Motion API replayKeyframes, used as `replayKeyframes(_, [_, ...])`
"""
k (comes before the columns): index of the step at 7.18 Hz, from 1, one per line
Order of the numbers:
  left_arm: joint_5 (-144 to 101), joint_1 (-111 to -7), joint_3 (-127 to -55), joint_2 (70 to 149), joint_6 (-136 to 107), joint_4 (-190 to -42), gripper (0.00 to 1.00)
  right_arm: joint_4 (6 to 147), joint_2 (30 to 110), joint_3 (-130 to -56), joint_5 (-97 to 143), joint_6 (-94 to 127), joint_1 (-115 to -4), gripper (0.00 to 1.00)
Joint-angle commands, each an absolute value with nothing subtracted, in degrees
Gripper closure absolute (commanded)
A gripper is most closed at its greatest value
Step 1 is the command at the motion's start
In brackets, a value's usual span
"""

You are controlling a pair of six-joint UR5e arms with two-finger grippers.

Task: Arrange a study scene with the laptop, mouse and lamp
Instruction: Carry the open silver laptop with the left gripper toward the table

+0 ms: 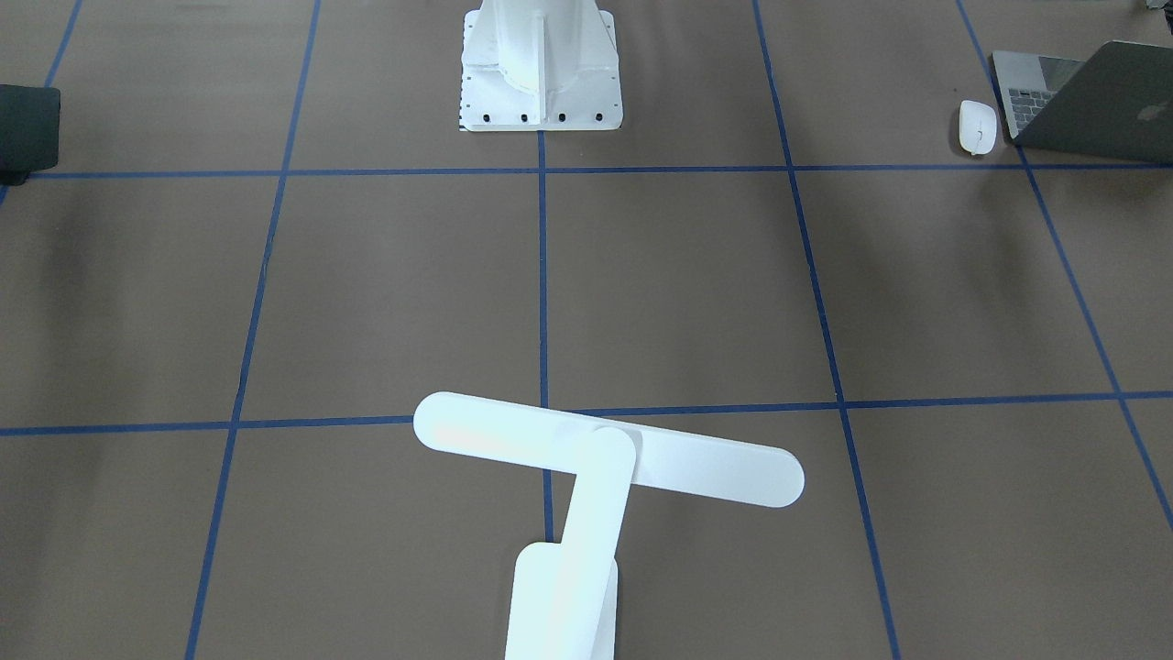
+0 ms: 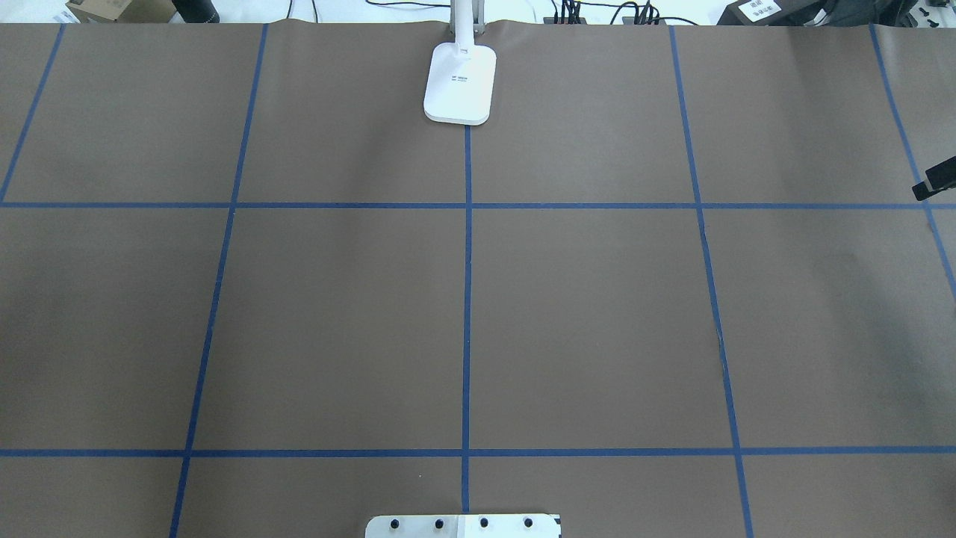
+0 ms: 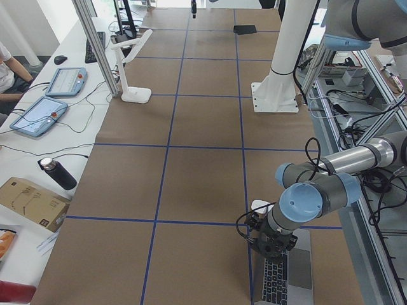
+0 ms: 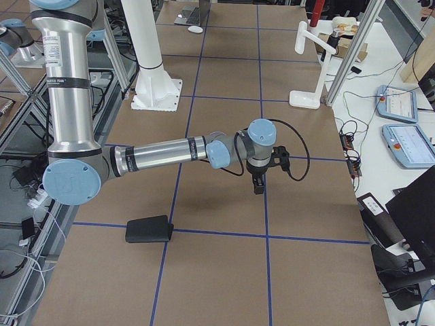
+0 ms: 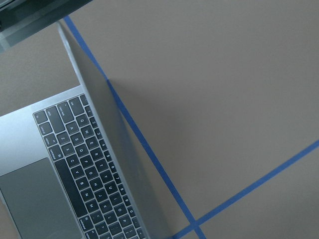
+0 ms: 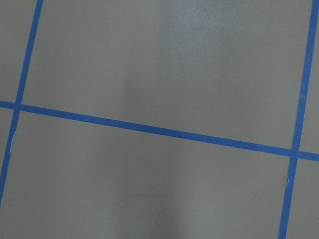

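Front view: we are noting the lamp [image 1: 605, 458] mid-table at the operators' edge, the laptop [image 1: 1090, 110] open on the robot's left, the mouse [image 1: 978, 126] just beside it. Side views: left gripper [image 3: 273, 244] hanging over that laptop, right gripper [image 4: 258, 185] over the table [image 4: 224, 272]; both are open and empty.

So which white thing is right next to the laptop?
The mouse, the little oval just beside the laptop. The lamp stands far away from it, and the pedestal is off in the middle.
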State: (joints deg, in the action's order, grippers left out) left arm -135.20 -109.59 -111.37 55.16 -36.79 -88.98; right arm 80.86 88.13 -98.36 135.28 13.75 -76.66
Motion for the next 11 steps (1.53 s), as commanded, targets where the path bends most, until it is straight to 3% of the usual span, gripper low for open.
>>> replayKeyframes(1, [-135.09, -109.51, -106.47, 55.20, -38.22, -94.44, 0.00, 80.86, 88.15, -98.44, 135.18, 13.80, -76.47, 0.01])
replayKeyframes(7, [-139.21, -109.25, -104.33, 55.11, -39.99, -99.14, 0.01, 80.77, 88.07, -99.49, 135.09, 16.61, -75.85, 0.01])
replayKeyframes(8, [-139.22, -109.25, -104.07, 55.02, -39.99, -98.97, 0.08, 80.86, 88.07, -99.49, 135.17, 16.61, -75.85, 0.01])
replayKeyframes(9, [-139.31, -109.25, -103.80, 54.76, -40.08, -98.53, 0.45, 80.86, 88.07, -99.49, 135.18, 16.61, -75.76, 0.01])
replayKeyframes(10, [-141.83, -109.25, -103.89, 54.84, -40.17, -97.31, 0.99, 80.86, 88.07, -99.58, 135.26, 16.61, -75.76, 0.01])
replayKeyframes(11, [-143.16, -109.25, -104.67, 54.93, -40.08, -96.42, 1.00, 80.86, 88.07, -99.58, 135.26, 16.61, -75.76, 0.01])
